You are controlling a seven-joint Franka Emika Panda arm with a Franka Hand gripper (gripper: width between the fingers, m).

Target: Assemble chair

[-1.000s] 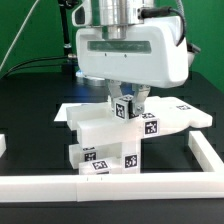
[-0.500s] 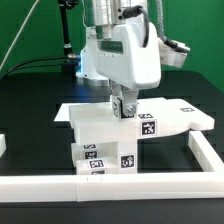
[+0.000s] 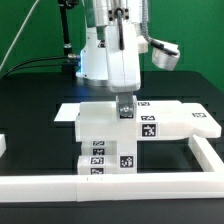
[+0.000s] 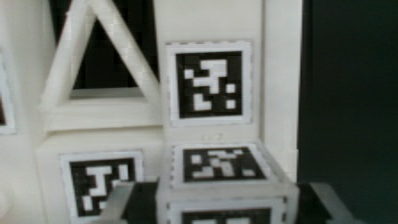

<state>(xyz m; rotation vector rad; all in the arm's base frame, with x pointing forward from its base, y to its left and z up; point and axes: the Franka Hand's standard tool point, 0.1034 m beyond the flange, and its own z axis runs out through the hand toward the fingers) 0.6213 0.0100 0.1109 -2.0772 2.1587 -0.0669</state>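
Note:
The chair parts stand grouped in the middle of the exterior view: a chunky white block (image 3: 100, 125) on top of lower tagged blocks (image 3: 108, 160), with a flat tagged slab (image 3: 180, 120) running toward the exterior view's right. My gripper (image 3: 125, 107) points straight down over the stack and is shut on a small white tagged block (image 3: 126, 112) at the top. In the wrist view the gripper (image 4: 228, 203) grips this small block (image 4: 222, 168), with a dark finger (image 4: 139, 202) on each side. Beyond it lies a white piece with triangular cut-outs (image 4: 71, 100) and tags.
A long plain white border rail (image 3: 110, 186) runs along the front, and another rail (image 3: 205, 152) goes up the exterior view's right. A short rail end (image 3: 3, 147) shows at the left edge. The tabletop is black, with green walls behind.
My gripper body has turned about its vertical axis, from broad side on to narrow side on. The flat slab and top block have swung round and now lie square to the view.

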